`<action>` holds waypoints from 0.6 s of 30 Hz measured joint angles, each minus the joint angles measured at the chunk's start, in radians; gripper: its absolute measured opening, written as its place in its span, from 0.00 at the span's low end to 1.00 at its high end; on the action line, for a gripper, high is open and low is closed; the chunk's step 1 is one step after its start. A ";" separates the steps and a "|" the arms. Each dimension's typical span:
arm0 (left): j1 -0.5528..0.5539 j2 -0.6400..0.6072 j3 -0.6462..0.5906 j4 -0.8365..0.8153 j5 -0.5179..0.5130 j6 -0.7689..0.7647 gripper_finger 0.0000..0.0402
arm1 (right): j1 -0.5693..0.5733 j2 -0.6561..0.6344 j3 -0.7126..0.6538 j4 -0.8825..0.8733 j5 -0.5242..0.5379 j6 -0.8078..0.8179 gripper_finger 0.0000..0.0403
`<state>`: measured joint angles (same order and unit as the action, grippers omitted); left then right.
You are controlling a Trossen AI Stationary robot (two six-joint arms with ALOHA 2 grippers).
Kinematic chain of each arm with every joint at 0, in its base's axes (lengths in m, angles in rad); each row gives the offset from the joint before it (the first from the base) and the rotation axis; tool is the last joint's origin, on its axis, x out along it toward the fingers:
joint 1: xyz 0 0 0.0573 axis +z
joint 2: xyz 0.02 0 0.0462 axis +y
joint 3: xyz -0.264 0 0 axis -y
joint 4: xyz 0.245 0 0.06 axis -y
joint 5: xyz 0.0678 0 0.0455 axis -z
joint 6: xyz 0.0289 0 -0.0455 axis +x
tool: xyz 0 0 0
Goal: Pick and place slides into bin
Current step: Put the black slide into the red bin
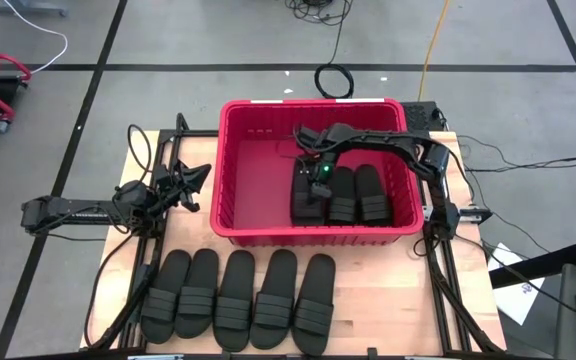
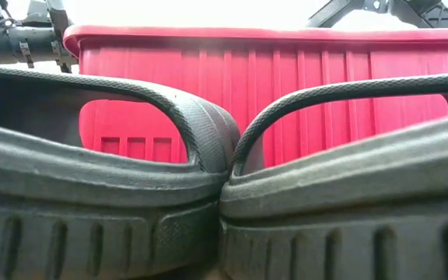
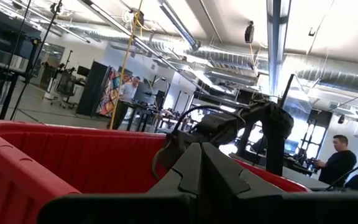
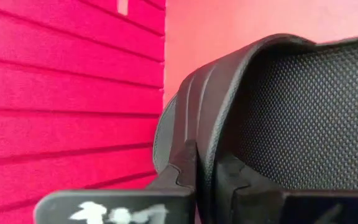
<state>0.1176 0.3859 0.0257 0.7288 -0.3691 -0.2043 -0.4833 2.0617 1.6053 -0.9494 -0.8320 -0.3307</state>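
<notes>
The red bin [image 1: 230, 170] stands at the middle of the table. Two black slides [image 1: 356, 194] lie side by side on its floor, toward its right wall. A third slide [image 1: 306, 200] is just left of them, with my right gripper [image 1: 315, 166] shut on it inside the bin. Several more slides [image 1: 238, 300] lie in a row on their soles along the table's near edge; in the low view two of them [image 2: 224, 194] fill the foreground. My left gripper [image 1: 194, 180] waits shut, left of the bin. My right gripper pinches the edge of the slide's ribbed strap [image 4: 211, 124] between its two fingers [image 4: 182, 171]. The fingers slant down into the bin from its far side. The slide lies along the two others; I cannot tell whether its sole touches the bin's floor.
The bin's near wall is close beside the held slide. The bin's rim [image 3: 17, 149] rises right before my left gripper [image 3: 199, 171]. Cables and the arms' black frame rails [image 1: 153, 230] run along both table sides. People [image 3: 337, 158] stand in the room beyond.
</notes>
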 joint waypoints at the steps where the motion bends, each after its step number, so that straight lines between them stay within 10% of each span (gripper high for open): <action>1: 0.000 0.000 0.000 0.000 0.000 0.000 0.05 | 0.002 0.000 -0.008 0.017 0.002 0.010 0.01; 18: 0.000 0.000 0.000 0.000 0.000 -0.001 0.05 | 0.012 -0.004 -0.151 0.072 -0.048 -0.001 0.01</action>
<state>0.1176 0.3859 0.0257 0.7292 -0.3691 -0.2054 -0.4709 2.0579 1.4545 -0.8769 -0.8803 -0.3321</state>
